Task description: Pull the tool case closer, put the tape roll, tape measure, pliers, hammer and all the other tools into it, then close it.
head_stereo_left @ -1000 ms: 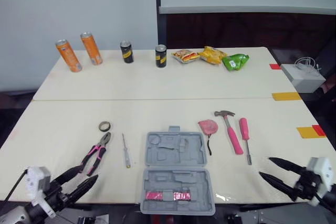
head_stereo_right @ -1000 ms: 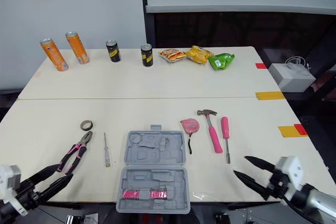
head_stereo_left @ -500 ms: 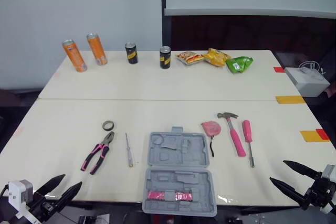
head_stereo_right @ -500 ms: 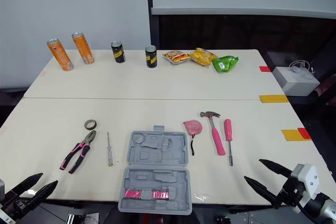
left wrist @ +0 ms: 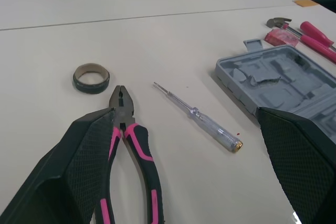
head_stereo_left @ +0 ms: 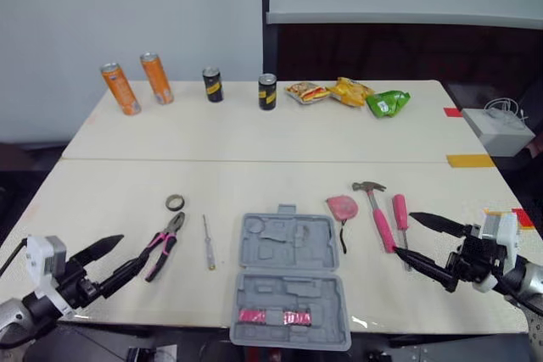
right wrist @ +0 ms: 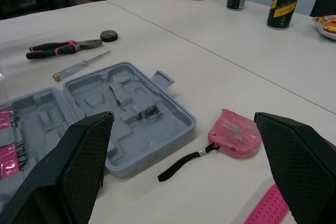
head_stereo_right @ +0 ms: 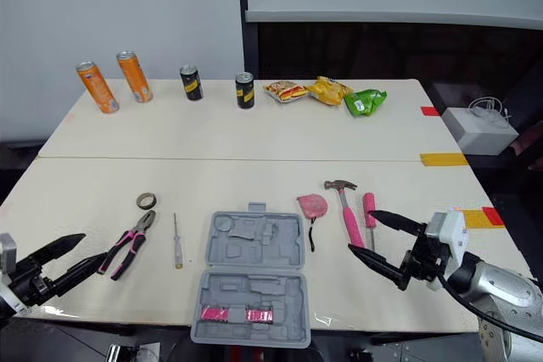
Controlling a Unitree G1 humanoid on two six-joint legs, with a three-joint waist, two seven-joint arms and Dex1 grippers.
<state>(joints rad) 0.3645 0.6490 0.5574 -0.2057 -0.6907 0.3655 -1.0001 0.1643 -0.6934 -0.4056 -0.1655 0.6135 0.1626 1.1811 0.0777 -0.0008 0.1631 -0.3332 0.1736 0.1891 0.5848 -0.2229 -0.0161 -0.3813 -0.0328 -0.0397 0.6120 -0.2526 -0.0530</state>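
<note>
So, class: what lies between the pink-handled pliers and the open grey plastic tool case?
A slim clear-handled screwdriver lies there, touching neither, as the left eye view shows.

A black can (head_stereo_left: 267, 91) is set at the cream table's (head_stereo_left: 254, 137) far edge. To its left are placed a second black can (head_stereo_left: 212, 85) and two orange cans (head_stereo_left: 156, 78); to its right, three snack packets (head_stereo_left: 350, 91), orange, yellow and green, then a white box (head_stereo_left: 505, 127).

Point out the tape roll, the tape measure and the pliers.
tape roll (left wrist: 91, 86), left wrist view, front of its outer wall.
tape measure (right wrist: 234, 141), right wrist view, middle of its pink body.
pliers (left wrist: 122, 106), left wrist view, dark metal head.
</note>
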